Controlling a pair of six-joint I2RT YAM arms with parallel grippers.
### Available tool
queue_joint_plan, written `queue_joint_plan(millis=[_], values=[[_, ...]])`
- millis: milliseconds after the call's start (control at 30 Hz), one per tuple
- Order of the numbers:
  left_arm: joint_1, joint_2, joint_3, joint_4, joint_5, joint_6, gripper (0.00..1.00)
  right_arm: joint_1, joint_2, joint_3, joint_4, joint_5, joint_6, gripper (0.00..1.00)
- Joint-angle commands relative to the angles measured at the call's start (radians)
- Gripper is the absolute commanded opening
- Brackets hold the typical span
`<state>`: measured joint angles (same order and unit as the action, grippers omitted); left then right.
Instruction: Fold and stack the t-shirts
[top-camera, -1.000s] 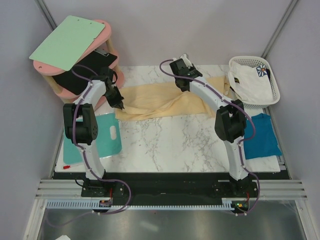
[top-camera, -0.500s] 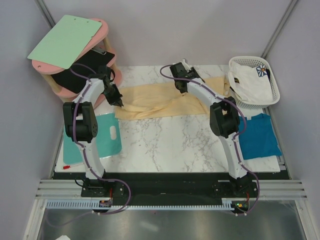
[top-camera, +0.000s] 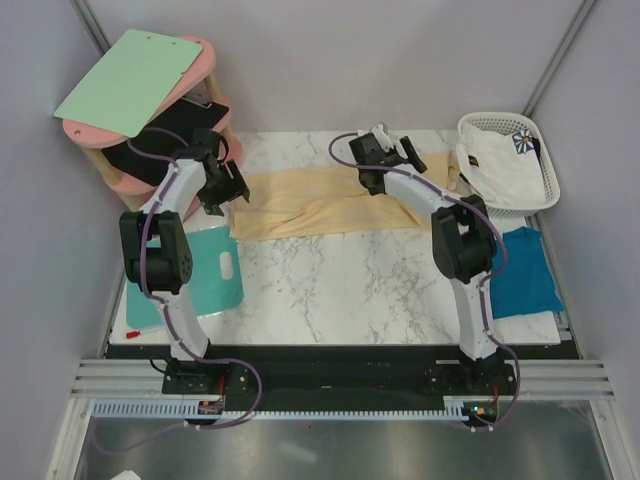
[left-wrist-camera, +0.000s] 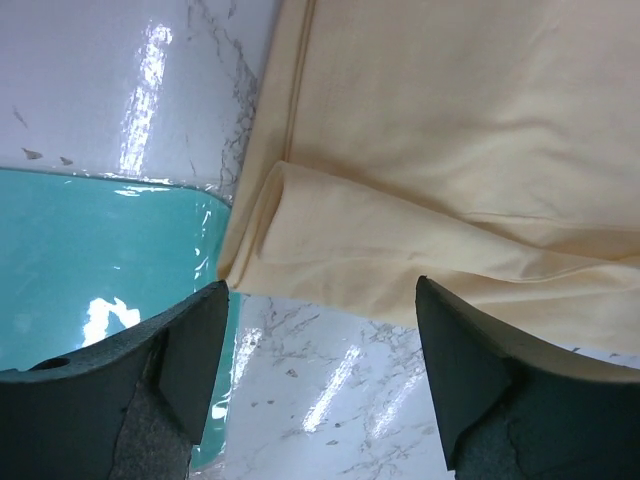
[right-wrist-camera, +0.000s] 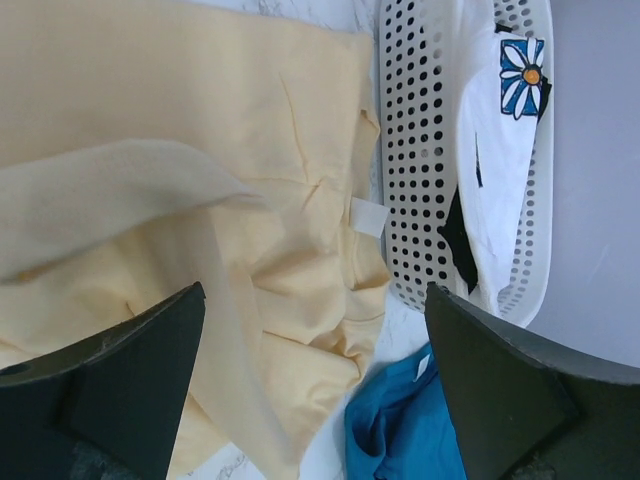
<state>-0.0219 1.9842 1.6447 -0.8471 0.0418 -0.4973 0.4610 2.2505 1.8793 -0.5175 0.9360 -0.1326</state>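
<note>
Marble-patterned white surface (top-camera: 330, 290), seen from above: the large pale yellow cloth t-shirt (top-camera: 320, 200) lay across its far half as a long doubled band. It ran from beside the flat turquoise plastic board (top-camera: 215, 295) on the left to the white plastic lattice basket (top-camera: 545, 190) on the right. The white flower-print t-shirt (top-camera: 495, 165) sat in that basket. The teal-blue t-shirt (top-camera: 520, 280) lay at the near right of the surface, well apart from the band's middle.

The left gripper (left-wrist-camera: 320, 295) hung over the band's left end with its jaws spread and nothing between them. The right gripper (right-wrist-camera: 315, 295) hung over the right end, likewise spread and empty.

I judged the lengthwise fold complete and the crosswise fold to be the step in hand. To do it well, I reckoned each gripper should come down on a corner of one end and pinch both layers together, since the left wrist view showed the upper layer's folded edge sitting a little inside the lower. The right end was rumpled against the basket, its small white sewn label (right-wrist-camera: 367, 217) exposed, so I would have drawn it flat first. The carry should stay low, edges parallel, and clear of the board.
</note>
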Motion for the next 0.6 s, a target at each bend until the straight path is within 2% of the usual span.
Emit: queue_joint_plan(millis=[0, 133, 233, 267, 400, 500, 567], values=[[-0.047, -0.168, -0.020, 0.086, -0.125, 0.034, 0.82, 0.002, -0.225, -0.110, 0.074, -0.022, 0.093, 0.98], [-0.119, -0.206, -0.060, 0.100, -0.195, 0.063, 0.82, -0.034, -0.325, -0.205, 0.080, -0.133, 0.181, 0.98], [-0.167, -0.202, -0.105, 0.117, -0.210, 0.065, 0.81, -0.110, -0.371, -0.242, 0.080, -0.322, 0.231, 0.98], [-0.185, -0.196, -0.123, 0.121, -0.211, 0.062, 0.82, -0.152, -0.371, -0.247, 0.080, -0.423, 0.238, 0.98], [-0.220, -0.165, -0.161, 0.143, -0.198, 0.040, 0.81, -0.246, -0.325, -0.244, 0.089, -0.650, 0.261, 0.90], [-0.236, -0.145, -0.172, 0.151, -0.189, 0.037, 0.81, -0.306, -0.295, -0.233, 0.097, -0.794, 0.275, 0.85], [-0.243, -0.139, -0.175, 0.151, -0.192, 0.039, 0.81, -0.327, -0.290, -0.236, 0.112, -0.835, 0.269, 0.85]])
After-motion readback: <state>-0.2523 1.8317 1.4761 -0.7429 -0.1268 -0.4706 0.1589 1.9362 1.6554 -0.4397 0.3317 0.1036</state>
